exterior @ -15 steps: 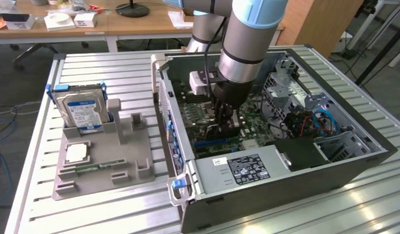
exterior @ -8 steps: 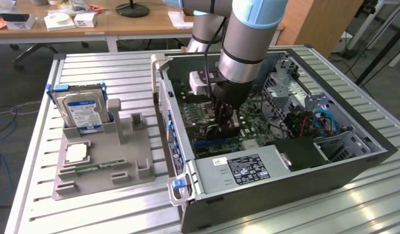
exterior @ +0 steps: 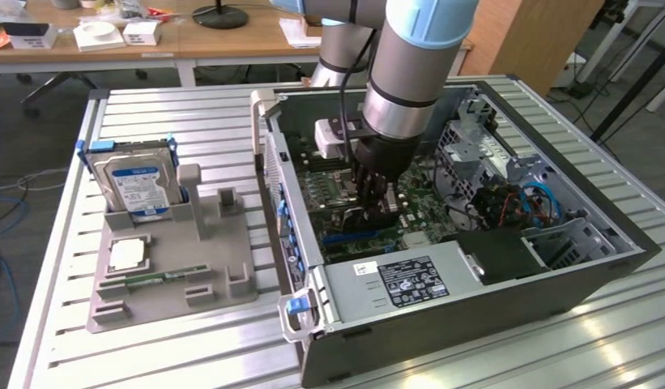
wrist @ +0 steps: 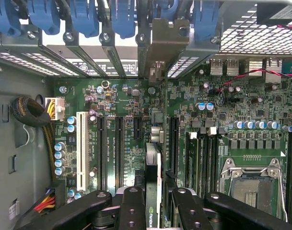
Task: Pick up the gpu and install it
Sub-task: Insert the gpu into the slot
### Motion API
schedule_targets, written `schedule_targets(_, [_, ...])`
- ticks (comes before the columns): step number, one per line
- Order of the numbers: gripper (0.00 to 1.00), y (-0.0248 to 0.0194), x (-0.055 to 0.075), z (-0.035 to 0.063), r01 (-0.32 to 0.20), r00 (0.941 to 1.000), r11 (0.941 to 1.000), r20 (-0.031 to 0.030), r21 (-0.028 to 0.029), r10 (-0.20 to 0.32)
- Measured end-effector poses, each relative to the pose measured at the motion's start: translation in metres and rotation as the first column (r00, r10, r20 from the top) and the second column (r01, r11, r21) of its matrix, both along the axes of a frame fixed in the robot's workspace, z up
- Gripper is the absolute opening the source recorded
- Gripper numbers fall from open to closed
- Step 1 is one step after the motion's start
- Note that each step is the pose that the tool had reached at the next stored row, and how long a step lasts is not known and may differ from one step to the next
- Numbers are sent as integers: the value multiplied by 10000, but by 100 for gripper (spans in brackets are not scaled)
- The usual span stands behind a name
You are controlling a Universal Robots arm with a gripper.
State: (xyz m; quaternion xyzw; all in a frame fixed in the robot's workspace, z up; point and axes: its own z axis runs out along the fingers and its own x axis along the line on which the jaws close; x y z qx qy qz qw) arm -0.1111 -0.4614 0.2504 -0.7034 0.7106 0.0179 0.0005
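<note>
Claw is deep inside the computer case, closed narrow on the graphics card. The card hangs edge-on between the fingers, just above the motherboard and not yet seated as far as I can tell.

Risks from here:
- The card edge runs between two black slots. I can't tell which one it's lined up with. Pressing down off-line would jam the contacts or scrape the board.
- The card's metal bracket sits right at the rear slot frame, under the blue latches. If it catches there, the card will tilt in the grip.
- The grip is on a thin edge, so a sideways load could twist the card or let it slip.
- Capacitors and a red-black wire are near the path. The wide claw links could clip them.

The case lies open on a slatted metal surface. On the exterior view's left, a grey holder carries a hard drive standing upright, a square chip and a memory stick, all well apart from the case.

Behind the surface is a wooden desk with white boxes and a lamp base. Blue cables trail on the floor.
</note>
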Motion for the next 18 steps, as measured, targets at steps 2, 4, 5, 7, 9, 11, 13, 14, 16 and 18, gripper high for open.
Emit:
schedule_targets(2, [27, 0, 0, -1, 0, 10000, 10000, 0, 0, 0])
schedule_targets(4, [27, 0, 0, -3, 0, 10000, 10000, 1, 1, 0])
schedule_targets(5, [27, 0, 0, -3, 0, 10000, 10000, 1, 2, 0])
schedule_targets(7, [27, 0, 0, -3, -6, 10000, 10000, 1, 2, 6])
schedule_targets(9, [27, 0, 0, -3, -60, 10000, 10000, 1, 0, 60])
schedule_targets(11, [27, 0, 0, -3, -114, 9999, 9999, 0, 1, 114])
schedule_targets(13, [27, 0, 0, -3, -145, 9999, 9999, 0, 1, 145])
schedule_targets(14, [27, 0, 0, -3, -145, 9999, 9999, 0, 1, 145])
schedule_targets(16, [27, 0, 0, -3, -146, 9999, 9999, 0, 1, 146])
schedule_targets(18, [27, 0, -1, -3, -147, 9999, 9999, 0, 1, 147])
